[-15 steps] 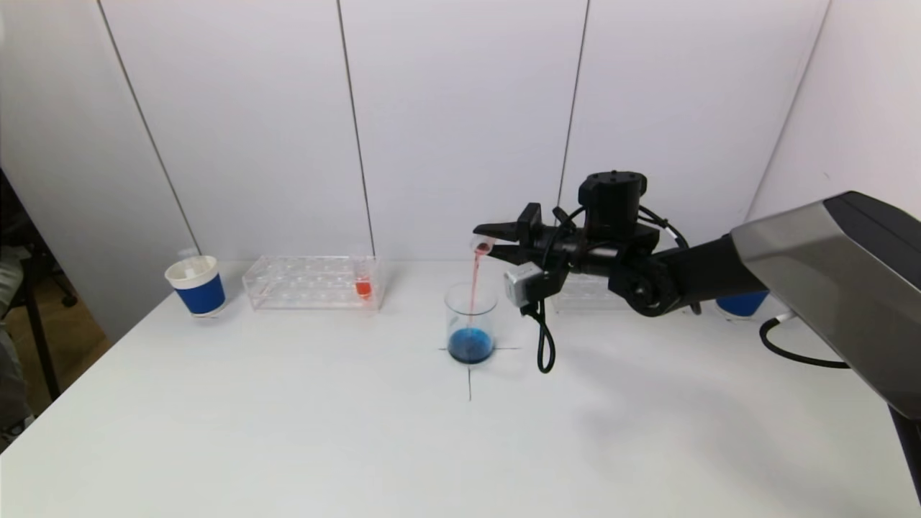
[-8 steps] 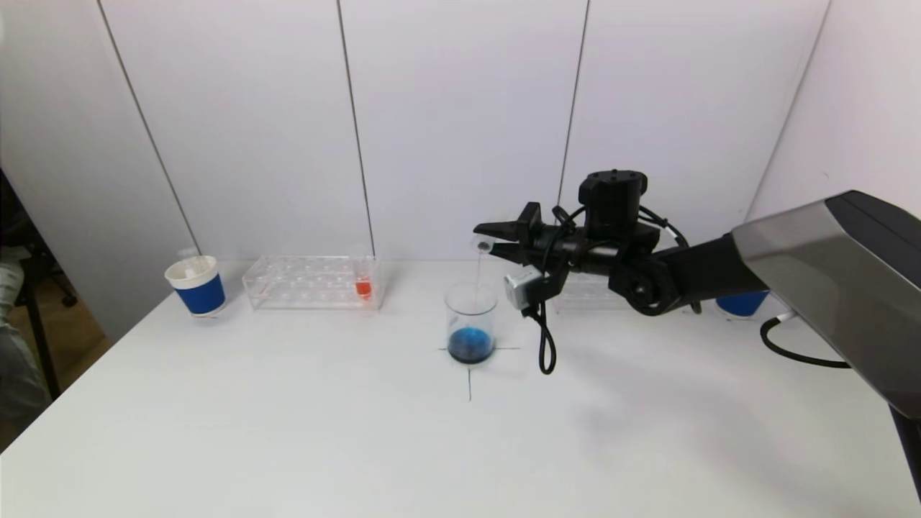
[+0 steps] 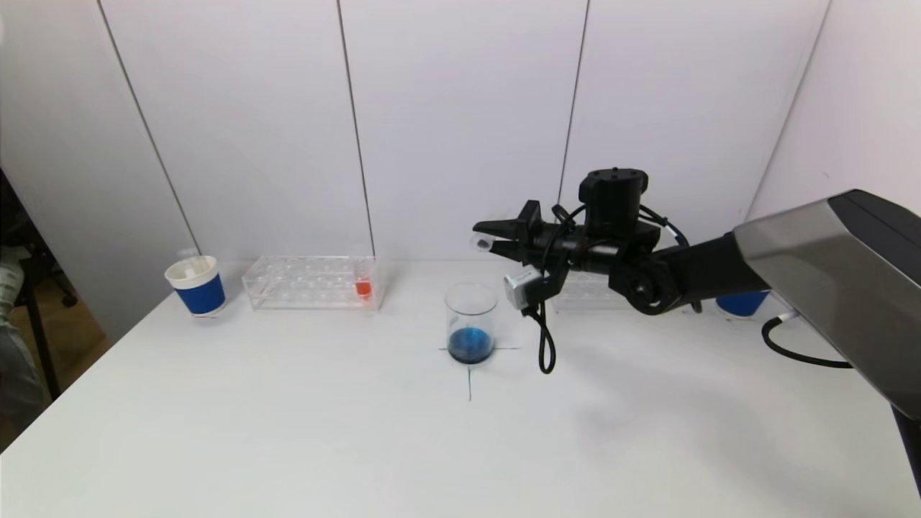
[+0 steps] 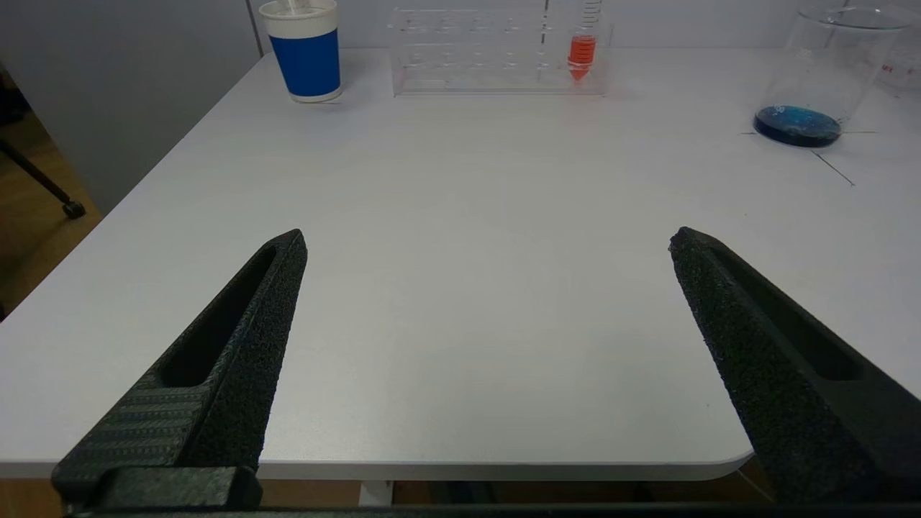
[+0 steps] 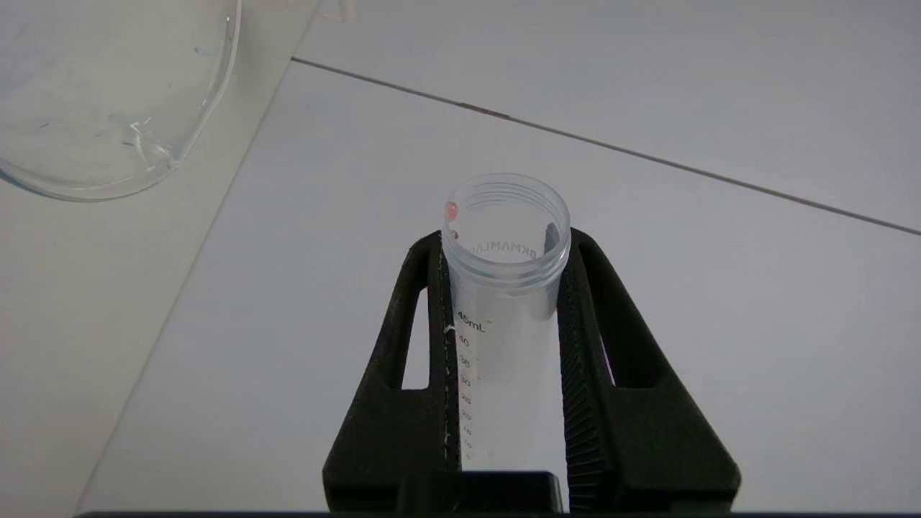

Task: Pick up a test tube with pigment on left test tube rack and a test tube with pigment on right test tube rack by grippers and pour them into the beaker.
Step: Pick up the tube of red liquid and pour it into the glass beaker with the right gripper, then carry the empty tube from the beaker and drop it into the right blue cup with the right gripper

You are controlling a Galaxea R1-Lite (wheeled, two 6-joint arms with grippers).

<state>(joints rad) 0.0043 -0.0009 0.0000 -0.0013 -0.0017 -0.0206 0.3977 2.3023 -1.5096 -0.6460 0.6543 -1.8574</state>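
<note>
Red pigment no longer streams from the tube (image 3: 482,244); a second ago it ran into the beaker (image 3: 470,321), so this pour looks finished. The right gripper (image 3: 491,240) pinches the tube just above the beaker, long axis near level, mouth away from the arm. The left gripper (image 4: 489,302), spread wide, waits well short of the beaker; the left rack's (image 3: 311,282) tube remains.

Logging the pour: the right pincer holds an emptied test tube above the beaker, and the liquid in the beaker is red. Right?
Not quite: the liquid in the beaker is blue, as the head view shows. The rest stands: the right pincer holds the emptied test tube above it.
</note>
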